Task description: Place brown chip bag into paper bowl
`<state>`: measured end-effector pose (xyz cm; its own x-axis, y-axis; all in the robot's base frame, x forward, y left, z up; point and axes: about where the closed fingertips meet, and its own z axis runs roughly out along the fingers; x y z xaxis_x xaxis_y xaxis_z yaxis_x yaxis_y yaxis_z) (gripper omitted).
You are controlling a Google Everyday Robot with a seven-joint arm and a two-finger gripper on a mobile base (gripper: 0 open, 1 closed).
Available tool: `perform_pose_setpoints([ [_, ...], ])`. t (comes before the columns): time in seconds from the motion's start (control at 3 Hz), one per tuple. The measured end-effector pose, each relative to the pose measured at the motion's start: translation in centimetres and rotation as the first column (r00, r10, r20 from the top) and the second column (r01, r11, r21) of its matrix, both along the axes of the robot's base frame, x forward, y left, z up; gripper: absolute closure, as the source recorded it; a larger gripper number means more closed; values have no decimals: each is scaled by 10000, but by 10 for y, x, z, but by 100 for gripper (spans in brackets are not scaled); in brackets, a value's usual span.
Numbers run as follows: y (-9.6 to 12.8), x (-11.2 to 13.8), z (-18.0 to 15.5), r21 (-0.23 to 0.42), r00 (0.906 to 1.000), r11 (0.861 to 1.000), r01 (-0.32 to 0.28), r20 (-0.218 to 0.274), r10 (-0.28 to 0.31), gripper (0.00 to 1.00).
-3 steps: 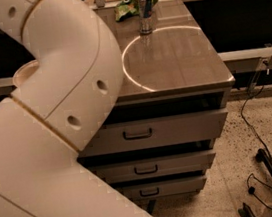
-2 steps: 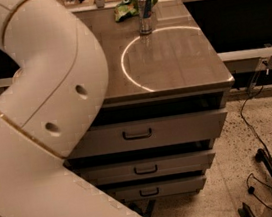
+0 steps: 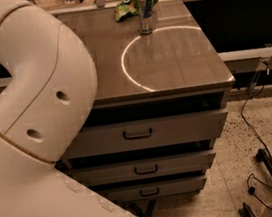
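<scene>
Arm (image 3: 36, 119) fills the left; the gripper is out of sight, so I cannot tell its grip. Silver can (image 3: 144, 12) and green snack bag (image 3: 126, 8) sit aside at the table's (image 3: 181, 69) rear.

1. No lettering can be read anywhere from where I stand.
2. The slim can (image 3: 145, 12) on the worktop (image 3: 181, 69) bears markings too small to make out.
3. The green snack bag (image 3: 126, 8) behind it shows no legible print.
4. The hand is out of sight; only the arm (image 3: 40, 109) shows, at the left.

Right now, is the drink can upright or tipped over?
Upright: the can stands on its base on the cabinet top. The claw is out of view.
</scene>
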<state>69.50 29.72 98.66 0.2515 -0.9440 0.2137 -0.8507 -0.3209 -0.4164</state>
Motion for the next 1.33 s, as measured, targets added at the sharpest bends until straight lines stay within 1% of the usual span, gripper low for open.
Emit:
perform_pose_setpoints([
  [0.33,-1,2,-28,-440,9983,9988,-192,-561,167,100],
  [0.67,-1,16,-32,-221,9993,9995,-239,-308,232,78],
  [1.0,-3,23,-33,-131,9996,9996,-230,-187,228,56],
  [1.33,-7,33,-35,-9,9998,9998,-194,-18,194,24],
])
